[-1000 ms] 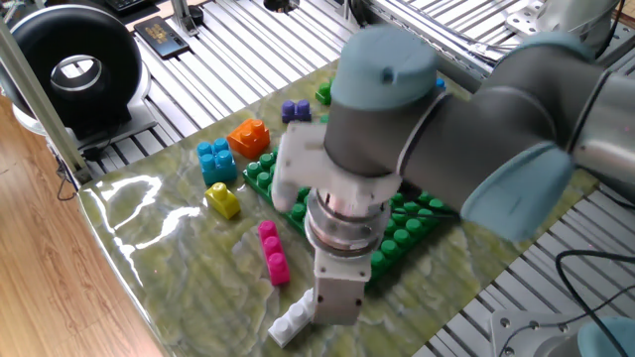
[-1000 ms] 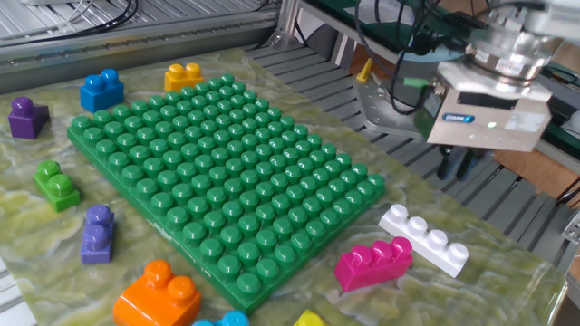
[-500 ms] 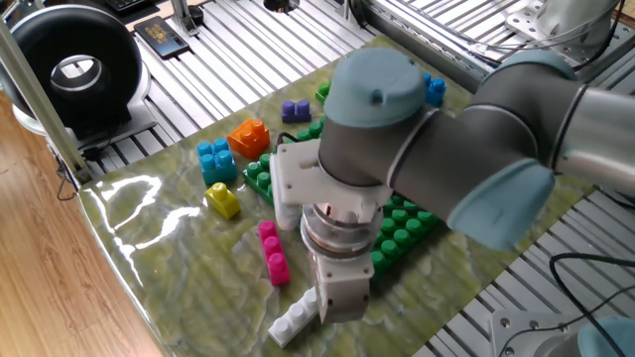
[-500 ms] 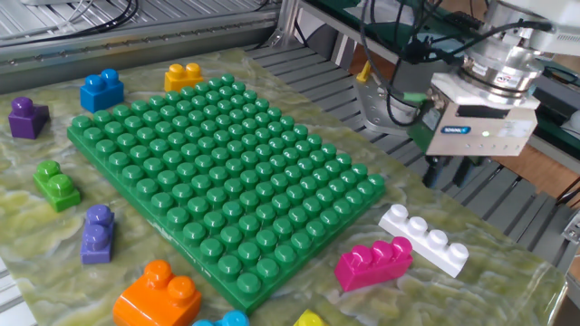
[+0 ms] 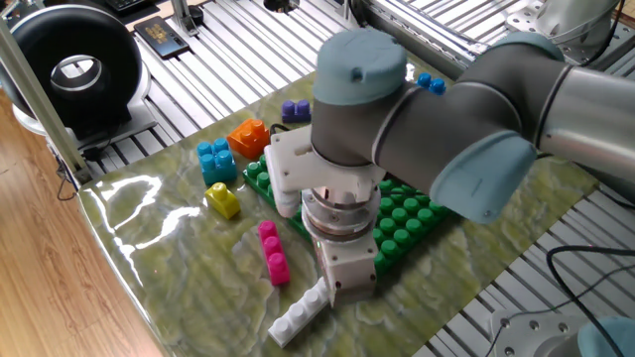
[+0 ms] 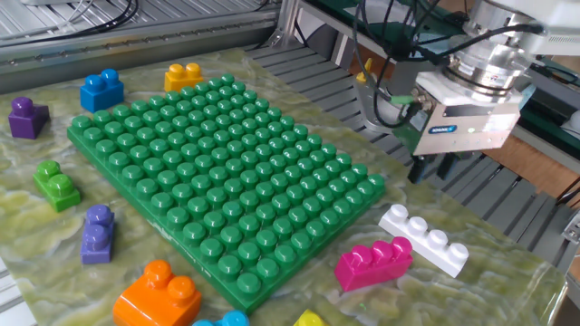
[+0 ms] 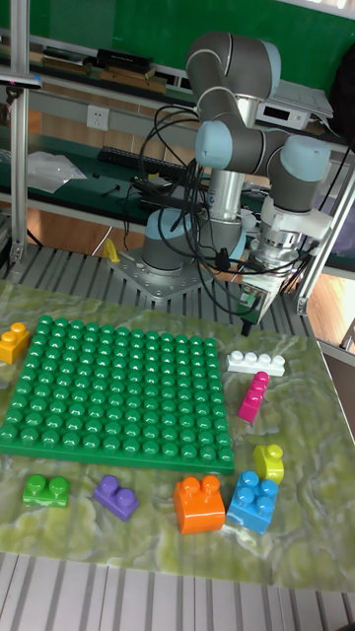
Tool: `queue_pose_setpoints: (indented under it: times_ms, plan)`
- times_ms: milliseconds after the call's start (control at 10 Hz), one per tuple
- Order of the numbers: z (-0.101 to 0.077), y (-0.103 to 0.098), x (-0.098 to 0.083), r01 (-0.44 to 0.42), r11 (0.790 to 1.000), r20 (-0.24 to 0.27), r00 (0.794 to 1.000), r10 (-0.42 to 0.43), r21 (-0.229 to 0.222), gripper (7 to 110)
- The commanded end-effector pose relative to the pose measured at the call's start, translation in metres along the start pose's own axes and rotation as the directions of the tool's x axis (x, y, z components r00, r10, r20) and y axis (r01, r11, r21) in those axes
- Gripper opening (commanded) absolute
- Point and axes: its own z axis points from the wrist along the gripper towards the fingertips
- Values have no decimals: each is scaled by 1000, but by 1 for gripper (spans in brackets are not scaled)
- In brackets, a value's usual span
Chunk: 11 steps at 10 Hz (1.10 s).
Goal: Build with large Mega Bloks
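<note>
My gripper (image 6: 434, 169) hangs open above the table, just beyond the long white brick (image 6: 424, 237) and off the baseplate's corner, with nothing between its dark fingers (image 6: 420, 169). The tall fixed view shows the gripper (image 7: 254, 302) above and behind the white brick (image 7: 256, 363). A pink brick (image 6: 373, 263) lies beside the white one. The big green baseplate (image 6: 217, 172) carries no bricks. Yellow (image 7: 268, 461), blue (image 7: 255, 501), orange (image 7: 197, 503) and purple (image 7: 116, 496) bricks lie along its near edge. In one fixed view the arm hides much of the baseplate (image 5: 402, 223).
A small green brick (image 6: 56, 186), a dark purple brick (image 6: 27, 118), a blue brick (image 6: 101, 91) and a yellow-orange brick (image 6: 184, 75) lie around the baseplate's far sides. Metal slats (image 5: 198, 74) surround the mat. A black round device (image 5: 74, 69) stands off the table.
The gripper has shifted sideways toward the baseplate's corner and the arm has swung with it. No brick has moved.
</note>
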Motion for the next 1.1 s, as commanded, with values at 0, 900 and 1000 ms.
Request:
queue_pose_setpoints:
  times_ms: [0, 900, 1000]
  plan:
    - [-8, -20, 19, -15, 997, -78, 997, 20, 72, 44]
    - [0, -22, 7, 300, 953, -77, 952, -296, 43, 44]
    - [13, -24, -12, 306, 951, -54, 951, -303, 51, 44]
